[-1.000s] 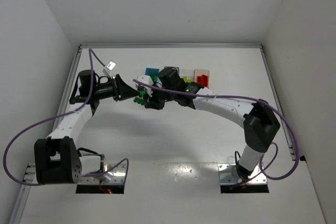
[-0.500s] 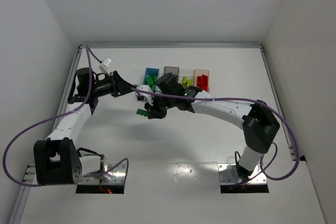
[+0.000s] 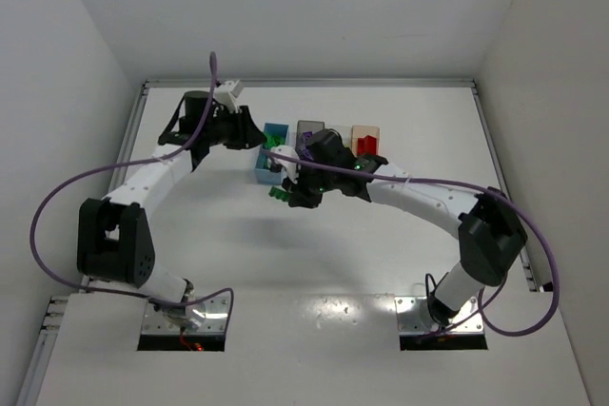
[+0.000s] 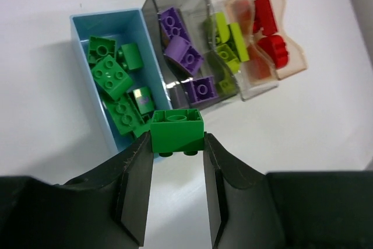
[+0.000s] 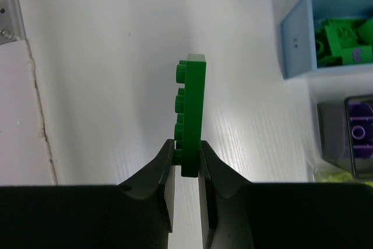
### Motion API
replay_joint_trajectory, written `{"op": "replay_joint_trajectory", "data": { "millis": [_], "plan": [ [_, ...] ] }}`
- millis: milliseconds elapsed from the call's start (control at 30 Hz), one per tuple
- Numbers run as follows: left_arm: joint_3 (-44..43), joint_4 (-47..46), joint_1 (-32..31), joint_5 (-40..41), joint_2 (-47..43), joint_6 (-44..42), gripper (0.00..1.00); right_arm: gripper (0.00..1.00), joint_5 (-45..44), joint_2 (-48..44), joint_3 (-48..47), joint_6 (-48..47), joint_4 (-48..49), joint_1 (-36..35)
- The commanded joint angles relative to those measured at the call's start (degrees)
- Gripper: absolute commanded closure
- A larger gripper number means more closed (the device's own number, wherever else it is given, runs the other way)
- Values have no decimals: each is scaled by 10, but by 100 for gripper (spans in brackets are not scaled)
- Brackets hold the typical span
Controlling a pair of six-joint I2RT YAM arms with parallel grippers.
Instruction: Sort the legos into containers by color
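Just above the near end of the blue bin (image 4: 105, 14), the left gripper (image 4: 178, 144) has its jaws closed on a green brick (image 4: 177, 129). Beside that bin, the right gripper (image 5: 187, 150) pinches a flat green plate (image 5: 192, 103), held on edge.

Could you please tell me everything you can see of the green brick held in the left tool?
The green brick is a small, glossy plastic block, rectangular. One face shows a shallow hollow, and rounded studs peek along the opposite edge. It sits level between the two dark fingers of the left tool, one pressed on each short side, nothing else visibly touching it. In the left wrist view it hangs at the near end of the blue bin, which holds other green bricks.
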State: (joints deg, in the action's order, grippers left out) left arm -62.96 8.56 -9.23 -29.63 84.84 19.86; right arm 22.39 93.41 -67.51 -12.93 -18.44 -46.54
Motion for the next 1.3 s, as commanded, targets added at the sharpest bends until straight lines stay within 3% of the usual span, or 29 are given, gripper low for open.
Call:
{"op": "replay_joint_trajectory", "data": {
  "millis": [0, 167, 567, 733, 933, 1067, 1267],
  "plan": [
    [-39, 25, -14, 60, 35, -35, 80, 100, -4, -26, 12, 18, 13, 22],
    [-80, 43, -28, 87, 87, -40, 74, 100, 14, -33, 18, 41, 19, 58],
    [-113, 60, -61, 105, 138, -58, 42, 100, 36, -24, 10, 58, 35, 84],
    [-90, 60, -47, 96, 65, -62, 39, 100, 36, 22, -44, 83, 41, 89],
    [2, 37, 10, 103, -115, -56, 38, 100, 48, 124, -158, 121, 48, 89],
    [7, 106, 31, 124, -165, -85, 37, 100, 62, 205, -246, 162, 43, 102],
    [38, 135, 50, 129, -229, -124, 35, 100, 74, 291, -315, 214, 43, 132]
  ]
}}
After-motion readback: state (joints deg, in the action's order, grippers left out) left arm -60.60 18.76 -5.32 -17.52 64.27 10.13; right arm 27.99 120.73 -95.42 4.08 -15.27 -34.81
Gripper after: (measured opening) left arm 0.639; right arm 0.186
